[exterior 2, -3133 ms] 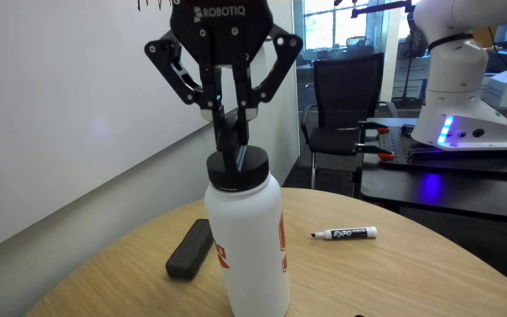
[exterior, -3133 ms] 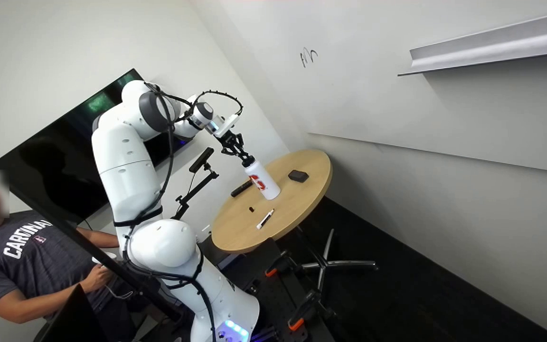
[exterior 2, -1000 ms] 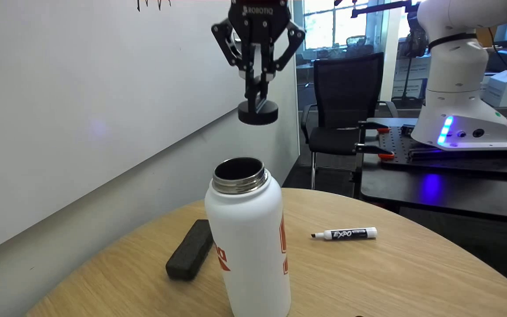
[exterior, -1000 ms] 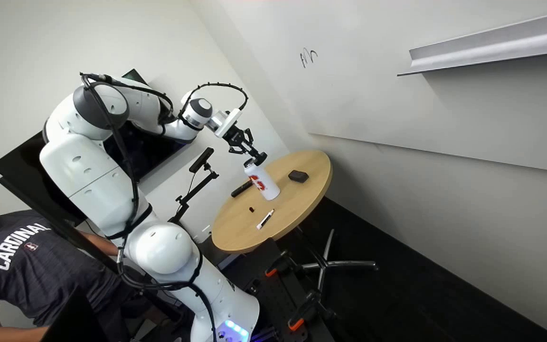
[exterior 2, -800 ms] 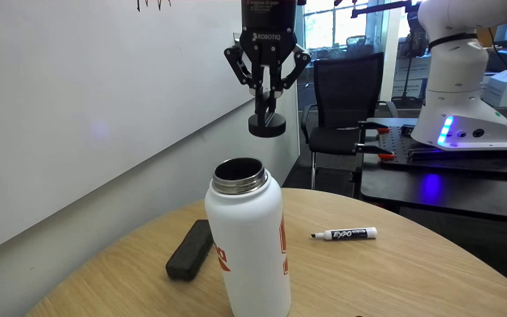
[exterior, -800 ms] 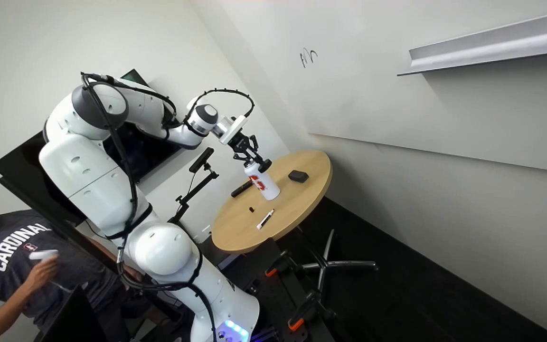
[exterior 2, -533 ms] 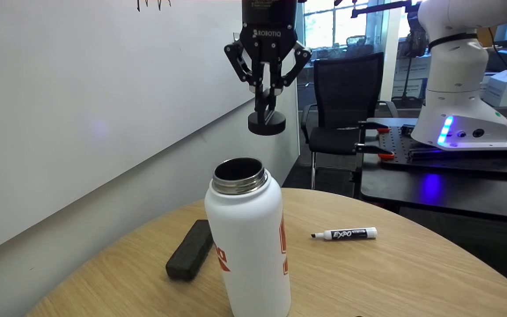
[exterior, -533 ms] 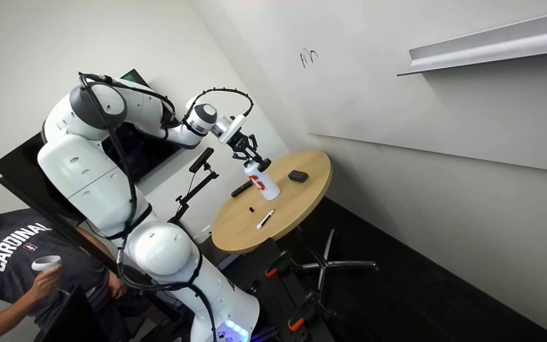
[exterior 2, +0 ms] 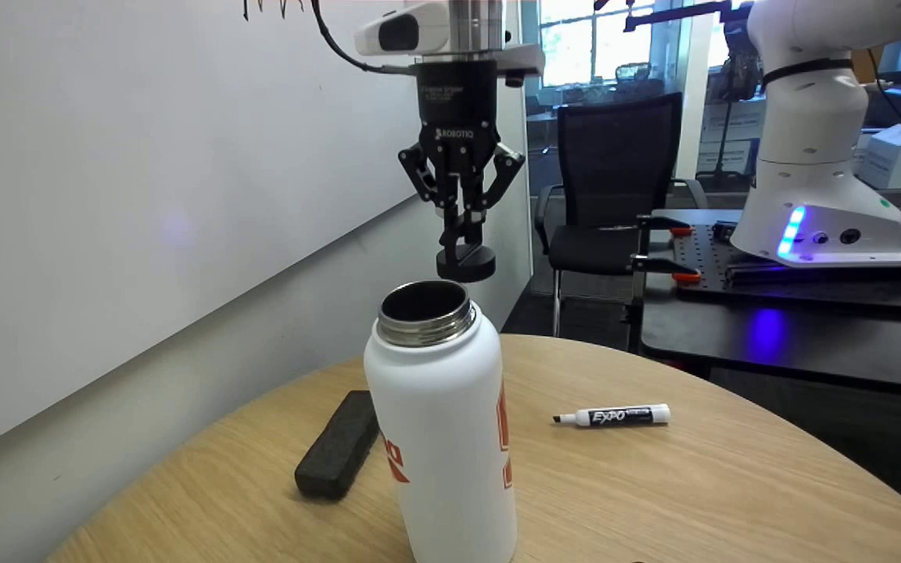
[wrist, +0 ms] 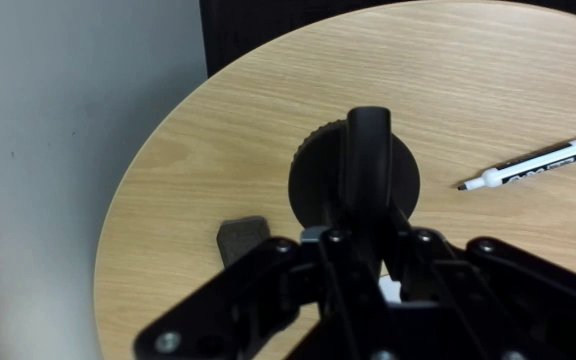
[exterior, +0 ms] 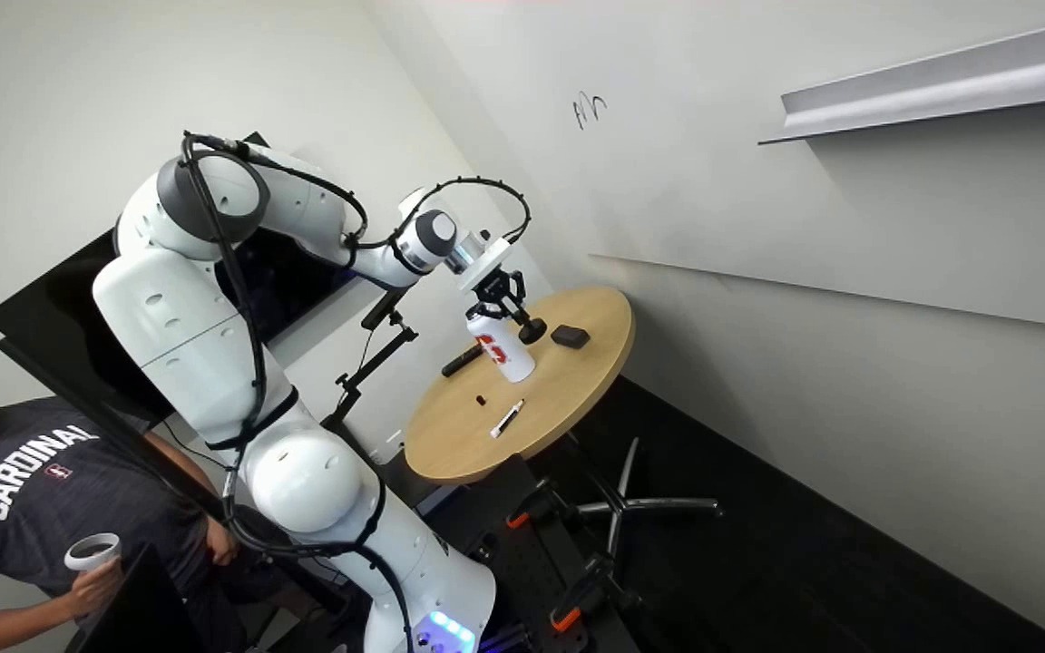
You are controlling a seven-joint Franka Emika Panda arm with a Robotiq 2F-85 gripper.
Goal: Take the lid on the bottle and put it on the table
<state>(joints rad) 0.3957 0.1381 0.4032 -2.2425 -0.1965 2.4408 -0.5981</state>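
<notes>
The carrying step seems in hand, with the setting-down yet to come. The black two-fingered Robotiq gripper (exterior 2: 464,234) pinches the round black lid (exterior 2: 480,268) from above; black on black hides just which part it grips. In an exterior view the lid hangs near upper centre, apart from the tall white bottle with red print (exterior 2: 441,438), which stands uncapped at lower centre. In the wrist view the round table of light tan wood (wrist: 248,125) shows around the lid, between a dark oblong block (wrist: 242,239) left of it and a slim white-and-black marker (wrist: 535,166) at far right. The next move likely calls for lowering beside bottle and block, touching neither, and releasing only once the lid rests flat. Compared with half a second ago, gripper and lid sit lower in both exterior views; bottle, block and marker are unmoved.
</notes>
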